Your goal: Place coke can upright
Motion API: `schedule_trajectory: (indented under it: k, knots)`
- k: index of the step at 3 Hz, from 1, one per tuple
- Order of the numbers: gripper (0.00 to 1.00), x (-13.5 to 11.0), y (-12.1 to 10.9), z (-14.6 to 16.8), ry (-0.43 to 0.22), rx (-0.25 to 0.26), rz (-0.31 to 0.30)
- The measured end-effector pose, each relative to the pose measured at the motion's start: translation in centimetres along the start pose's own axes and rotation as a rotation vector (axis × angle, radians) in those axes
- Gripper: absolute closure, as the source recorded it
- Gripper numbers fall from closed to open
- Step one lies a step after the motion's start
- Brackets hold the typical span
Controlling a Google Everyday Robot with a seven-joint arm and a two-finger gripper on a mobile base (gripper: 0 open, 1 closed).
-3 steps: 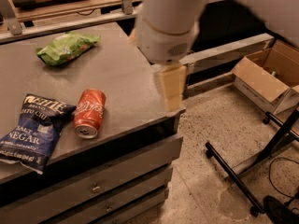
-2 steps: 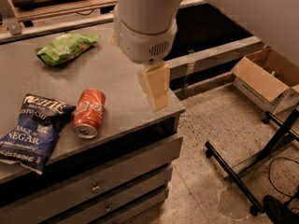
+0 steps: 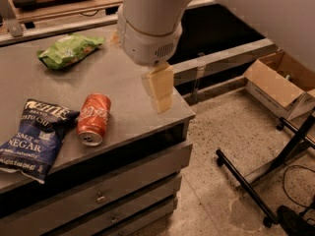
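Your can (image 3: 93,119) lies on its side on the counter (image 3: 123,77), just beside the blue chip bag (image 3: 34,139). The gripper (image 3: 158,88) hovers clear of it (wide open). Grasping and standing it up are not yet done.

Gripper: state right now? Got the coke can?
Gripper: wide open. It hangs over the right end of the counter, apart from the coke can, which lies on its side, not held.

White arm (image 3: 256,14) extends from upper right; cylindrical wrist (image 3: 150,28) points down, tan gripper (image 3: 160,88) hanging beneath, mid-view.
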State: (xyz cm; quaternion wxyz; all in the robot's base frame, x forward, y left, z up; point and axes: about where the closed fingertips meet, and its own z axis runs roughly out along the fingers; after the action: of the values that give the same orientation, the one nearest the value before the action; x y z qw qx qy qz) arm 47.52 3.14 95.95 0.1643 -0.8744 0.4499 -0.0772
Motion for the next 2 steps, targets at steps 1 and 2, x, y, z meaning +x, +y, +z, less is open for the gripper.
schedule_trajectory:
  k: [1,2]
  knots:
    - [0.0,-2.9,-4.2,5.1,-0.187,0.019,-0.171]
    - [0.0,-5.4,-6.8,9.0,-0.33,0.026,-0.352]
